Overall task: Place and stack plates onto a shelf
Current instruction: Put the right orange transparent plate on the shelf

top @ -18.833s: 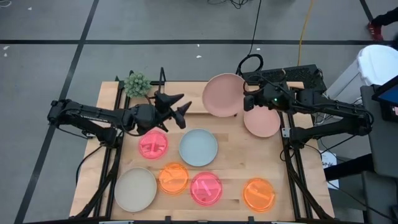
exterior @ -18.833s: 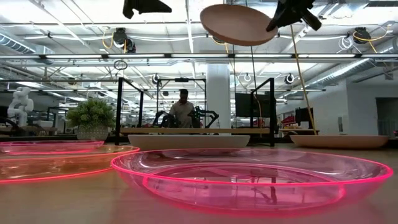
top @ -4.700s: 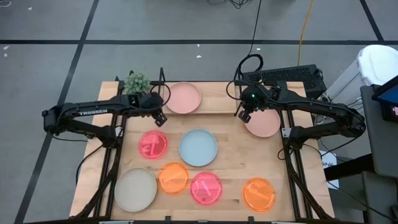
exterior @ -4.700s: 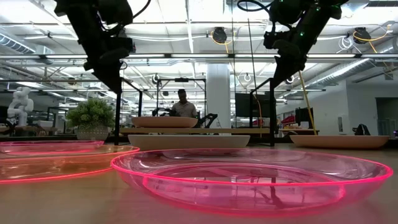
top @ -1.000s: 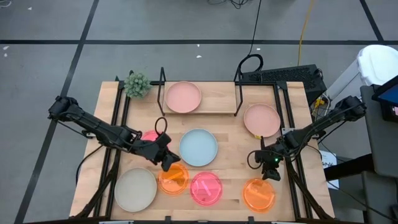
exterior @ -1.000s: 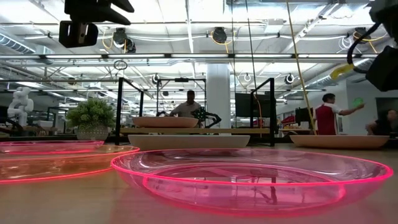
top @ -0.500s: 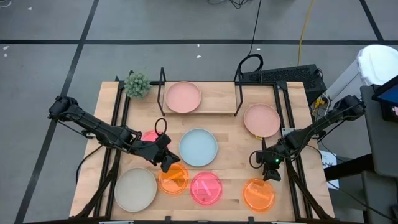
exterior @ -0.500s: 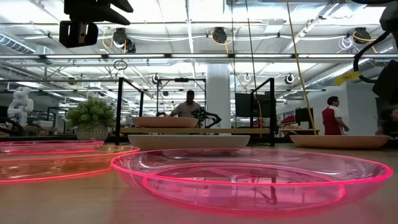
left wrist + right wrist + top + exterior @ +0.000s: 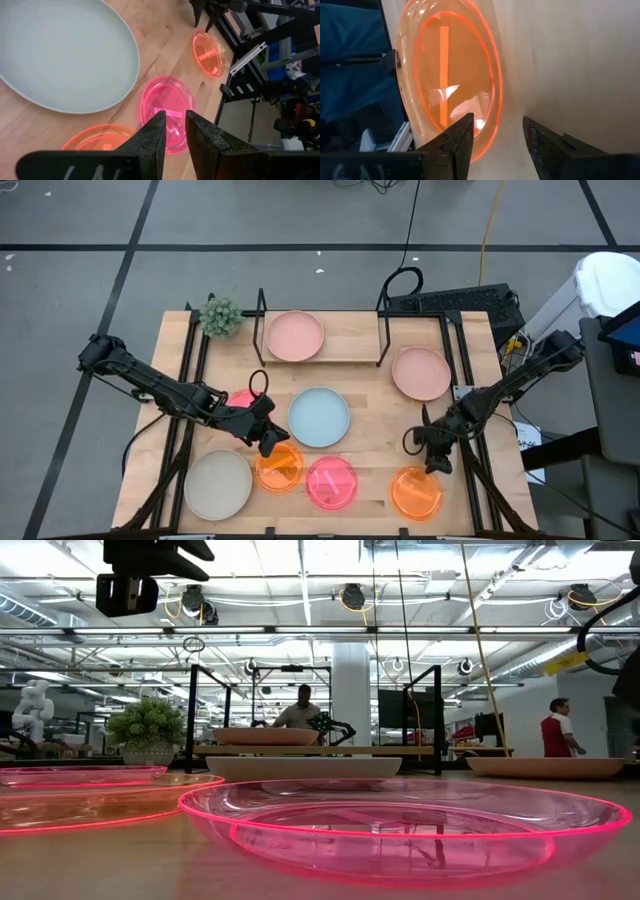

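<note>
1. High view: the left tool (image 9: 268, 438) hangs over the desk (image 9: 370, 395), at the edge of an orange plate (image 9: 279, 466), with the light blue plate (image 9: 319, 417) just beside it. The right tool (image 9: 434, 460) hovers just above another orange plate (image 9: 416, 492). One pale pink plate (image 9: 295, 336) lies on the shelf (image 9: 345, 350), well apart from both tools.
2. Low view: a neon pink plate (image 9: 405, 825) fills the foreground; the shelf (image 9: 315, 749) carries its plate behind.
3. Left wrist view: the left tool (image 9: 173, 131), fingers slightly apart and holding nothing, points at the neon pink plate (image 9: 167, 111).
4. Right wrist view: the right tool (image 9: 498, 135), fingers partly open and empty, faces the orange plate (image 9: 450, 75).
</note>
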`<state>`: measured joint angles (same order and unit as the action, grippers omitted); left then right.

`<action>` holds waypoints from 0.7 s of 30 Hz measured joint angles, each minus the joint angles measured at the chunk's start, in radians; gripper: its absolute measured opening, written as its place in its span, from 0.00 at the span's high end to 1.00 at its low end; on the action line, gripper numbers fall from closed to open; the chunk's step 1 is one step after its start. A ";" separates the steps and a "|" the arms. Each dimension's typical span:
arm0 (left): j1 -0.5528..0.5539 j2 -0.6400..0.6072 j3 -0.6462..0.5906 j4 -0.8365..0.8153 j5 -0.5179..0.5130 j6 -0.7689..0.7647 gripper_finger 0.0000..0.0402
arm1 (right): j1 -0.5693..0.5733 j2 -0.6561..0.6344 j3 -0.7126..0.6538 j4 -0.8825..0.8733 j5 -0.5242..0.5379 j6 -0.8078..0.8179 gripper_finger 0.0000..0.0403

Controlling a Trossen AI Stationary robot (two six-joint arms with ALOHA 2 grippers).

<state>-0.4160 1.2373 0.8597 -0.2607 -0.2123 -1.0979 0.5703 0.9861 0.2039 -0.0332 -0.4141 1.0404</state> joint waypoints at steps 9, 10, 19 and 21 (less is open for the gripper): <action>0.000 0.000 0.000 0.000 -0.020 -0.004 0.81 | 0.033 0.095 0.001 0.100 0.049 0.087 0.64; 0.000 0.000 0.000 0.000 -0.020 -0.004 0.81 | 0.033 0.102 0.001 0.100 0.049 0.094 0.66; 0.000 0.000 0.000 0.000 -0.020 0.000 0.81 | 0.034 0.115 0.001 0.094 0.051 0.100 0.93; 0.000 0.000 0.000 0.000 -0.020 0.000 0.81 | 0.034 0.114 0.001 0.095 0.051 0.100 0.98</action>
<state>-0.4160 1.2373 0.8597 -0.2607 -0.2325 -1.0977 0.6041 1.1005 0.2047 0.0615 -0.3626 1.1408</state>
